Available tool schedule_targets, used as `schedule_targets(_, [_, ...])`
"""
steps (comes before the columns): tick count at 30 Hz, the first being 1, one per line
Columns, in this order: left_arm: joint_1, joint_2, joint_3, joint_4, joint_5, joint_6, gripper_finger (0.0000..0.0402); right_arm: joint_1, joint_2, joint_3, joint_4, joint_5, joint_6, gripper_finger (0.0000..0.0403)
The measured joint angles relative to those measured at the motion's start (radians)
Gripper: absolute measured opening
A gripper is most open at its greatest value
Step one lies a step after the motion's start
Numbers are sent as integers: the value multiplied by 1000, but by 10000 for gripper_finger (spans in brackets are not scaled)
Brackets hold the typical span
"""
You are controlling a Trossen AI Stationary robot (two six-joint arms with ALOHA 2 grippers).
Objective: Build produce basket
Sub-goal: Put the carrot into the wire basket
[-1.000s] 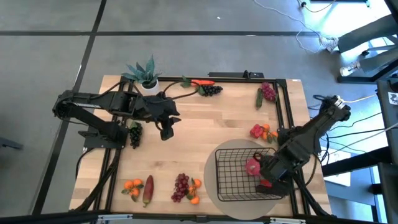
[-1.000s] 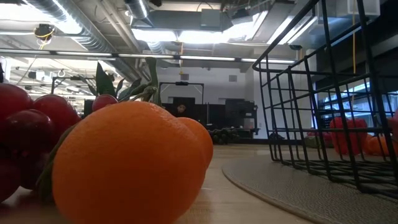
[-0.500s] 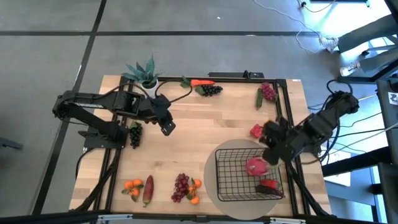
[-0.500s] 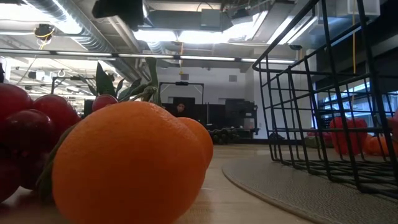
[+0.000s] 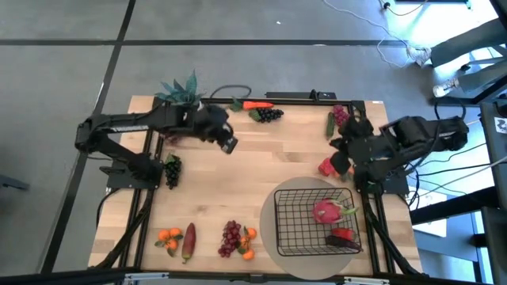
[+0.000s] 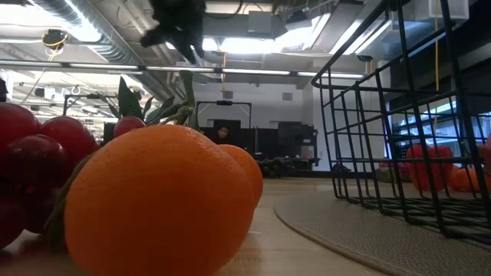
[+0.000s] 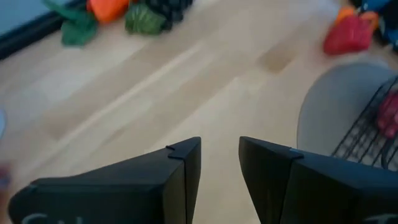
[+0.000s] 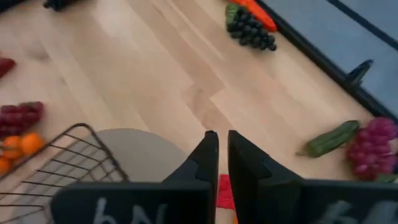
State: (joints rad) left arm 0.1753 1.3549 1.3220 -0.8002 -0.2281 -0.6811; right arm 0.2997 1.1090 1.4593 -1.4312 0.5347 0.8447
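1. The left arm reaches from the frame's left edge toward upper centre; the left gripper point(image 5: 227, 144) has its fingers parted and empty.
2. The right arm folds in from the right edge; the right gripper point(image 5: 342, 161), at mid-right, looks closed, with nothing apparently between its fingers.
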Motion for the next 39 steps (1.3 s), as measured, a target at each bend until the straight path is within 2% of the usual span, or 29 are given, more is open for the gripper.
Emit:
schedule_targets(6, [185,82,1,172,163,210,97,-154,5,0,54,-118,-221,21])
schedule_targets(11, [296,180,1,251,256,558,97,-266,5,-1,152,-185,-402,21])
schedule_targets(17, [380,276,1,247,230,900,97,-369,16,-1,246,-305,-518,21])
schedule_targets(24, [459,356,1,267,124,1234,97,-445,44,-1,298,-308,-513,21])
schedule_targets(27, [484,386,1,318,118,1355,97,-467,64,-1,321,-309,-510,21])
schedule_targets(32, [511,446,1,388,117,1501,97,-497,103,-2,338,-311,-508,21])
schedule_targets(39, [532,514,1,421,114,1623,97,-523,135,-2,339,-311,-506,21])
